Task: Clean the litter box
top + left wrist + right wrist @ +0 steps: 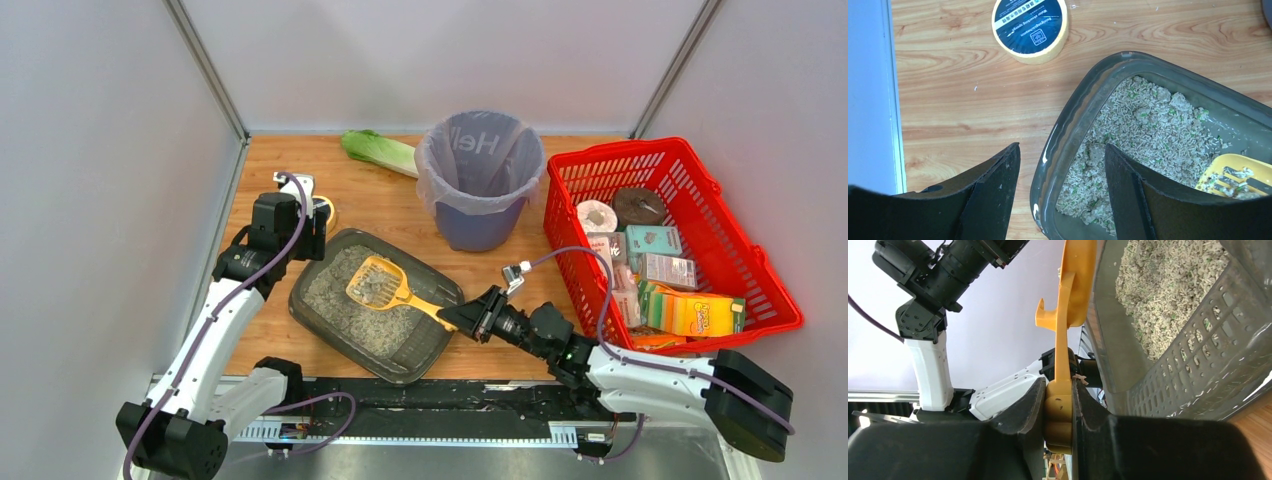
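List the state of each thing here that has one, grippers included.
litter box, upright, holding clumpy litter
scoop, loaded with litter, over the box
right gripper, jaws shut on the scoop
left gripper, jaws open, well above the box's rim
bin, upright, bag-lined, open-topped
basket, upright, packed with goods

Wooden table [385, 212] with litter box [428, 348], bag-lined bin [480, 226], red basket [742, 262], yellow tape roll [1030, 25], leafy green vegetable [378, 150].

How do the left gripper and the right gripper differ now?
The left gripper is open and empty; the right gripper is shut on the yellow scoop, at its handle. The left gripper hangs over the litter box rim; the right gripper is just outside the box. Both have black fingers.
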Controlling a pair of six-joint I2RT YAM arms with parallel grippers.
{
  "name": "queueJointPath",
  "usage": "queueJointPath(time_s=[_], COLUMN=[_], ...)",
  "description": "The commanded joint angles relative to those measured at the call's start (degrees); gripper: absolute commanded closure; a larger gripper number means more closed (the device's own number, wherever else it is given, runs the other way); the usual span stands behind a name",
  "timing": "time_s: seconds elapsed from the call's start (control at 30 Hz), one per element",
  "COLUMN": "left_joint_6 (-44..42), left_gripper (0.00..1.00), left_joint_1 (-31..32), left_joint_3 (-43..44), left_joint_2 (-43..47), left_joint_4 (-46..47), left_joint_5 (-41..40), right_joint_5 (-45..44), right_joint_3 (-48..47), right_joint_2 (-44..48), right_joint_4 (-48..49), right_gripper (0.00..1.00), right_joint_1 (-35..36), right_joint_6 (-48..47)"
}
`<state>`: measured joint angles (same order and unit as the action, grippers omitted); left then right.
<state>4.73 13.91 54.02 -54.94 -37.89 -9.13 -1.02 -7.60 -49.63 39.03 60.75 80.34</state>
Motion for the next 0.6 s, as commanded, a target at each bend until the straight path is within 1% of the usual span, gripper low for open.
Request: queueJointPath(time_s=[0.0, 0.03, 0.07, 0.1, 0.13, 0.17, 0.2, 0.23, 0.27, 0.3, 0.33, 0.37, 0.4, 0.43, 0.47, 0.5, 0.53, 0.57], left_joint_6=[-0.69, -0.69, -0.69, -0.69, -0.69, -0.60, -0.60, -0.51, -0.60, -0.60, -0.60, -0.60, -0.60, -0.60, -0.69, -0.69, -0.69, -0.69], left_gripper=[0.29, 0.29, 0.29, 0.29, 0.29, 0.29, 0.29, 0.29, 0.29, 0.29, 0.29, 0.29, 0.29, 0.29, 0.29, 0.29, 0.29, 0.29], left_joint_1=[0.24, 0.24, 0.24, 0.24, 0.24, 0.24, 0.24, 0.24, 0.24, 0.24, 0.24, 0.24, 0.24, 0.24, 0.24, 0.24, 0.24, 0.24], left_joint_3=[-0.32, -0.14, -0.14, -0.14, -0.14, -0.23, -0.32, -0.14, -0.14, 0.03, 0.03, -0.05, -0.32, -0.32, -0.32, -0.23, -0.23, -0.23], left_joint_2=[0.89, 0.80, 0.71, 0.71, 0.62, 0.62, 0.53, 0.36, 0.36, 0.27, 0.27, 0.44, 0.79, 0.88, 0.88, 0.80, 0.97, 0.89], left_joint_4=[1.41, 1.15, 1.06, 1.06, 1.15, 1.24, 1.24, 1.15, 1.06, 0.98, 0.89, 0.97, 0.97, 1.06, 1.06, 1.06, 0.98, 1.06], left_joint_5=[-0.10, -0.02, 0.25, 0.34, 0.34, 0.42, 0.42, 0.51, 0.60, 0.69, 0.77, 0.60, 0.43, 0.34, -0.01, -0.02, 0.07, 0.33], right_joint_5=[1.36, -1.24, -3.10, -3.64, -2.34, -1.02, 0.13, -0.21, -2.04, -5.19, -5.05, -3.74, -0.60, -0.22, -1.08, -5.18, -6.09, -5.75], right_joint_3=[-2.69, -1.30, 2.20, 2.41, 0.67, -1.70, -5.03, -4.71, -3.23, 0.87, 1.26, 0.05, -2.57, -2.34, -0.77, 1.33, 4.31, 3.65], right_joint_2=[-0.47, 0.05, 0.23, 0.14, -0.55, -0.73, -1.08, -0.65, -0.04, -0.03, -1.25, -1.96, -2.66, -3.36, -3.55, -3.81, -4.25, -5.03], right_joint_4=[-0.86, 0.77, 3.57, 7.86, 6.43, -1.33, -3.50, -3.60, 0.48, 4.35, 7.00, 4.16, 1.78, 1.06, 4.88, 8.83, 12.35, 12.65], right_gripper=[1.00, 1.00, 1.00, 1.00, 1.00, 1.00, 1.00, 1.00, 1.00, 1.00, 1.00, 1.00, 1.00, 1.00, 1.00, 1.00, 1.00, 1.00], right_joint_1=[0.77, 0.95, 0.95, 1.21, 1.65, 2.70, 2.79, 2.71, 2.71, 2.79, 2.79, 2.79, 2.79, 2.71, 2.62, 2.70, 2.71, 2.71], right_joint_6=[-0.36, 0.78, 3.22, 2.29, 0.98, -1.82, -2.72, -2.64, 0.67, 1.22, 0.71, 0.09, -0.79, -0.45, 1.38, 4.36, 4.30, 3.52])
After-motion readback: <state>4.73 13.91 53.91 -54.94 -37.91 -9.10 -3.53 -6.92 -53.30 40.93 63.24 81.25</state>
